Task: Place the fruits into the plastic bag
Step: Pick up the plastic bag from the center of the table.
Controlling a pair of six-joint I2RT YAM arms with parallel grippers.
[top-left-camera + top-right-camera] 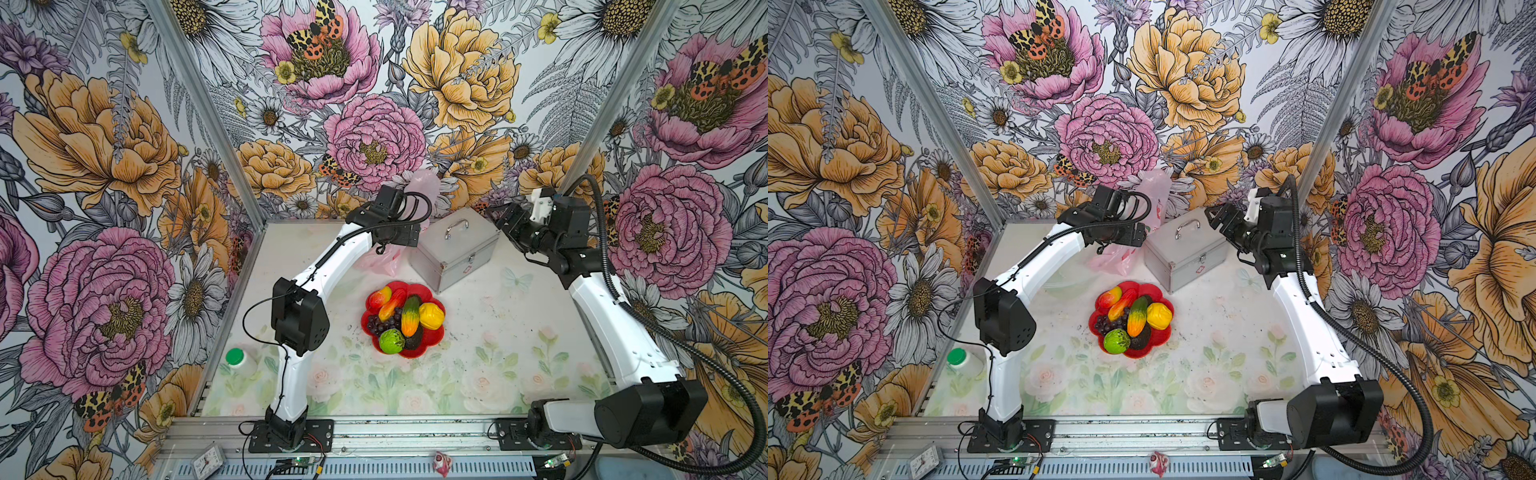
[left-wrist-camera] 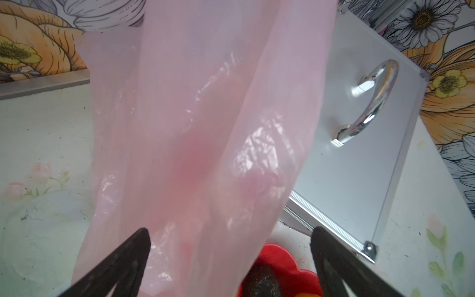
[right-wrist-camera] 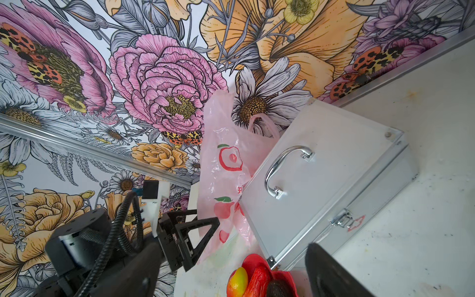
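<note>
Right wrist: silver case (image 3: 334,164) overlaps plastic bag (image 3: 226,180); dish (image 3: 253,259) near.

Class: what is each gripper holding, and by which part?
Nothing is held: left gripper open astride the plastic bag, right gripper open and empty.

The plastic bag (image 3: 226,177) stood upright right in front of the left hand (image 2: 231,236). It was thin, pale pink and crinkly, printed with red-and-green peaches, one loop handle poking up. Its lower folds hung between that hand's wide-spread fingers. The fruits (image 1: 1139,318) lay heaped together below the hand, slightly back from it, all outside the bag: a yellow lemon (image 1: 431,316), green lime (image 1: 391,341), long green-orange one (image 1: 411,316), two red-yellow mangoes (image 1: 380,297), purple grapes (image 1: 380,323) and a dark avocado (image 1: 414,342).
</note>
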